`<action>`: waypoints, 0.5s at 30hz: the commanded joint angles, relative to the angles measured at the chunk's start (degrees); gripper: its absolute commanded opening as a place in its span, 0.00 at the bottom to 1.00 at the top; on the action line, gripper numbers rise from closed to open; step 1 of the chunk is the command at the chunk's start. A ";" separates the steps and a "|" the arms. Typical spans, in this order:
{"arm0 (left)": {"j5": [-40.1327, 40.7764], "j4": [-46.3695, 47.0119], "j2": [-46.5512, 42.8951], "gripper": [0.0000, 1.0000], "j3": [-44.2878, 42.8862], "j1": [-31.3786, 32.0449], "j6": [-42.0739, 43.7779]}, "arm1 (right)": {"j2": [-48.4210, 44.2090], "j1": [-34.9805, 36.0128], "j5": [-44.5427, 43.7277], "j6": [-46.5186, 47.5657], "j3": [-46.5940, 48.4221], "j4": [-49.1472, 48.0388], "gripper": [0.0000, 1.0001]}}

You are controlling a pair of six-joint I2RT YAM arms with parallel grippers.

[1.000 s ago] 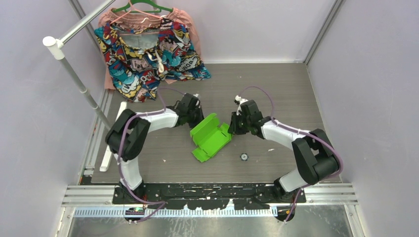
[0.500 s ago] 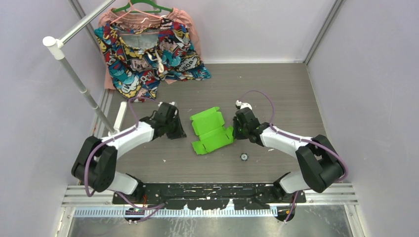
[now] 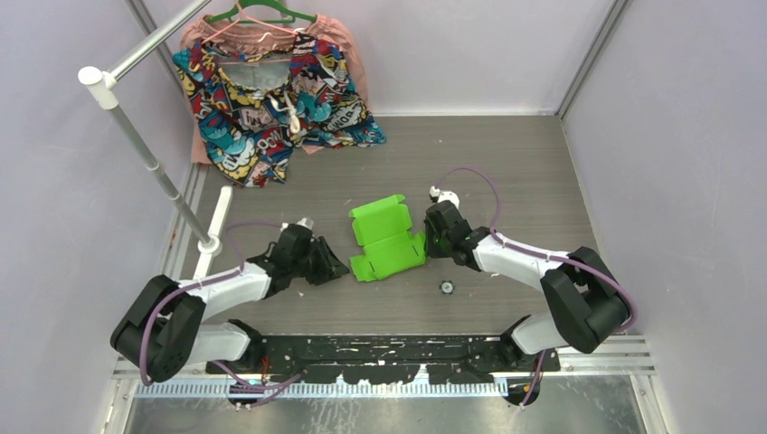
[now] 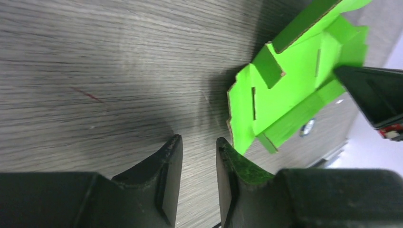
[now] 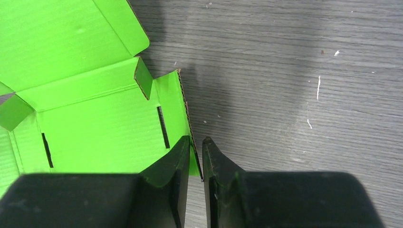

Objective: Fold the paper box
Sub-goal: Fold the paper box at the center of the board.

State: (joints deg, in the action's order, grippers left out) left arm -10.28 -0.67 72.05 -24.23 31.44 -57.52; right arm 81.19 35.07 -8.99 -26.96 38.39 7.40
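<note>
The paper box [image 3: 384, 240] is a bright lime-green die-cut card lying partly folded on the table's middle, with flaps raised. In the right wrist view the paper box [image 5: 95, 104] fills the left side. My right gripper [image 5: 196, 141] is slightly open around its upright right side flap, whose edge stands between the fingers. From above, the right gripper [image 3: 429, 244] sits at the box's right edge. My left gripper [image 3: 342, 268] lies low at the box's near left corner. In the left wrist view the left gripper [image 4: 198, 141] is slightly open, nothing between its fingers, and the box [image 4: 294, 90] lies just beyond one fingertip.
A colourful patterned garment [image 3: 271, 90] hangs on a pink hanger at the back left. A white rail pole [image 3: 149, 154] slants over the left side. A small round dark part [image 3: 446, 287] lies near the right arm. Grey walls close in on both sides.
My left arm has drawn back from the box toward the near left, and its jaws have parted a little. The box has come down flatter on the table, with the right gripper still at its right edge.
</note>
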 commanded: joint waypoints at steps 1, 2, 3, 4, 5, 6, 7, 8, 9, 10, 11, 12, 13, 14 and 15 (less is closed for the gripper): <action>-3.49 19.91 -0.66 0.34 4.08 -0.02 -8.22 | -0.64 0.33 -1.44 -0.64 0.83 -1.57 0.22; -3.71 22.10 -0.37 0.34 4.85 -0.03 -8.86 | -0.66 0.30 -1.51 -0.64 0.94 -1.45 0.22; -3.84 23.90 -0.26 0.35 5.49 -0.06 -9.37 | -0.67 0.34 -1.43 -0.59 1.04 -1.35 0.22; -3.87 24.94 -0.18 0.35 5.96 -0.02 -9.87 | -0.57 0.35 -1.28 -0.55 1.35 -1.23 0.22; -3.91 26.13 -0.14 0.36 6.49 0.02 -10.31 | -0.55 0.30 -1.29 -0.47 1.57 -1.02 0.22; -4.22 27.42 0.03 0.36 6.97 0.02 -10.85 | -0.51 0.37 -1.29 -0.39 1.66 -1.03 0.22; -4.30 28.78 0.02 0.36 7.53 -0.02 -11.45 | -0.50 0.37 -1.18 -0.40 1.90 -1.03 0.22; -4.23 29.97 -0.17 0.36 8.39 -0.03 -11.87 | -0.41 0.32 -0.99 -0.39 2.00 -1.00 0.22; -4.22 30.82 -0.36 0.36 8.91 -0.01 -12.22 | -0.30 0.42 -1.00 -0.38 2.18 -1.05 0.22; -4.10 31.07 -0.73 0.36 9.34 0.02 -12.52 | -0.16 0.38 -0.95 -0.31 2.20 -1.02 0.22; -3.79 30.82 -1.43 0.36 9.82 0.01 -12.57 | -0.14 0.43 -0.82 -0.29 2.34 -0.88 0.21; -3.41 30.48 -2.18 0.35 10.28 0.02 -12.54 | -0.13 0.44 -0.82 -0.21 2.35 -0.83 0.22; -2.96 30.07 -2.88 0.35 10.62 0.03 -12.30 | -0.07 0.42 -0.84 -0.20 2.31 -0.88 0.21; -2.76 29.34 -3.32 0.36 10.64 -0.05 -11.94 | 0.00 0.46 -0.76 -0.20 2.32 -0.96 0.21; -2.80 29.02 -3.35 0.36 10.42 0.01 -11.72 | 0.13 0.44 -0.62 -0.24 2.23 -1.22 0.22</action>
State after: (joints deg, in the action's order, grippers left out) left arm -13.52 24.53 70.89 -14.00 31.44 -68.84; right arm 81.28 35.20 -8.95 -27.09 38.48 7.53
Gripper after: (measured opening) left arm 0.355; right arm 0.216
